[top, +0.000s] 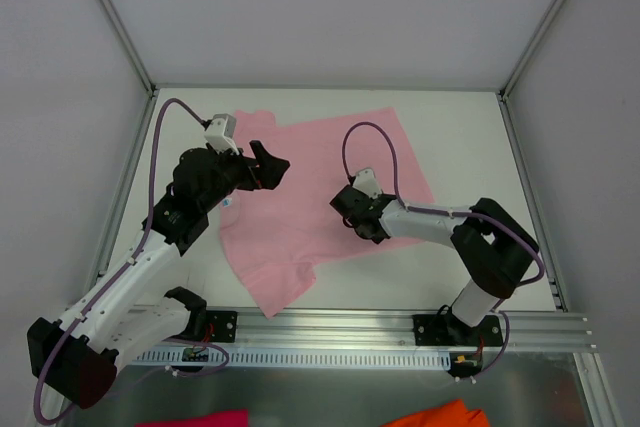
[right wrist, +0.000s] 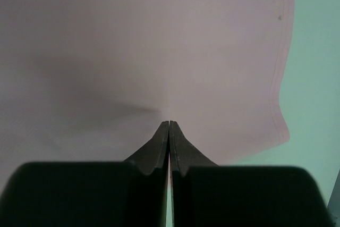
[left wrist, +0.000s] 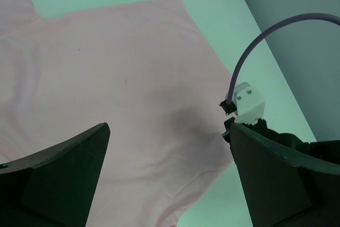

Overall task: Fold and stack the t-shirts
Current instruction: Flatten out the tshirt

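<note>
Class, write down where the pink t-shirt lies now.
Top view: the t-shirt lies spread across the middle of the table, the open left gripper over its left side, the shut right gripper near its middle.

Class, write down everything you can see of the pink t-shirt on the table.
The t-shirt is plain light pink, thin and soft-looking, short-sleeved. It lies spread almost flat and askew on the white table, slightly rumpled. The shut right gripper presses its tips on the cloth, creasing it; the open left gripper hovers above.
</note>
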Motion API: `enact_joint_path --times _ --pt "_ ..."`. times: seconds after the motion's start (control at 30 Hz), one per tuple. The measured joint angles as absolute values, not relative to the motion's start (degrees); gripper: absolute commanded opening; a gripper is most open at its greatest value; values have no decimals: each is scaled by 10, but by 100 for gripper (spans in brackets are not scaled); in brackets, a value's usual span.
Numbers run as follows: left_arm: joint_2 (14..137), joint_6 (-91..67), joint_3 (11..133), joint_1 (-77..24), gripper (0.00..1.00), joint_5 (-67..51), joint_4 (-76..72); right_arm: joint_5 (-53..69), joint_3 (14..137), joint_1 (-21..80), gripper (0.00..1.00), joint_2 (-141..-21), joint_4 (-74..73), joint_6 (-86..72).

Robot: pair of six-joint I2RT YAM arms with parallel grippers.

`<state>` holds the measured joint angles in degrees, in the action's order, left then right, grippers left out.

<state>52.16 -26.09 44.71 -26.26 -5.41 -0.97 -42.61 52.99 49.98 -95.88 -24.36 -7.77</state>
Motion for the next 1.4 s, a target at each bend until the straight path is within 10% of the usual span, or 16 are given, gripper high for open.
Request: enact_joint_path --times 0.93,1.4 --pt "528 -261 451 -263 99 -23 24 -469 507 692 1 -994 -317 -219" --pt "999 -249 726 -248 98 -30 55 -602 648 686 1 -875 -408 -216"
